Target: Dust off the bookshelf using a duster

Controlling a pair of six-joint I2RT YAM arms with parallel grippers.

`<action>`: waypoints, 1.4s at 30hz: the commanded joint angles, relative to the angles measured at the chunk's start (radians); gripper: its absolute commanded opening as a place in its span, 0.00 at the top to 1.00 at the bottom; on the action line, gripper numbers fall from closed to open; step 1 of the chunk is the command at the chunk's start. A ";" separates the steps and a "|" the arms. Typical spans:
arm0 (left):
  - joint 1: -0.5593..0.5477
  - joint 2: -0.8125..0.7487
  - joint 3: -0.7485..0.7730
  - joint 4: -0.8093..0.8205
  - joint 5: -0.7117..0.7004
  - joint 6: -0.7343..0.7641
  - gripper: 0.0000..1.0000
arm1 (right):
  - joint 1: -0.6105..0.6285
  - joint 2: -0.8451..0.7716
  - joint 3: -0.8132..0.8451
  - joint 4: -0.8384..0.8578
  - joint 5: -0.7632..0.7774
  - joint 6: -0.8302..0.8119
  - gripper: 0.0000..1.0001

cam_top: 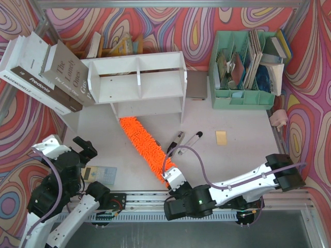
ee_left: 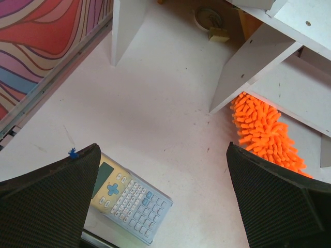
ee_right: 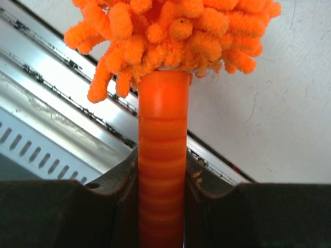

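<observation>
As R end effector [ee_right: 161, 175] grips duster [cam_top: 142, 142], fluff ahead | L end effector [ee_left: 161, 150] wide

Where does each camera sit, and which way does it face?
Top: above and behind the arms, looking down on the white wooden two-tier bookshelf; both arms show.
Left wrist: faces down past the open left gripper at a pale calculator.
Right wrist: looks along the right gripper, shut on the fluffy orange chenille duster.
Shared: all three show that duster.
</observation>
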 commanded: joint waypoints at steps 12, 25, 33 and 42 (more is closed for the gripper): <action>-0.006 0.018 0.003 -0.023 -0.055 -0.014 0.02 | 0.256 -0.093 -0.108 -0.135 0.124 0.158 1.00; -0.006 0.002 0.001 -0.035 -0.083 -0.028 0.02 | 0.204 -0.117 -0.023 -0.020 0.252 -0.018 1.00; -0.006 0.011 0.001 -0.039 -0.088 -0.032 0.02 | 0.058 -0.155 -0.062 0.179 0.150 -0.246 1.00; -0.007 0.012 0.001 -0.036 -0.087 -0.031 0.02 | 0.016 -0.031 -0.133 0.224 -0.006 -0.213 1.00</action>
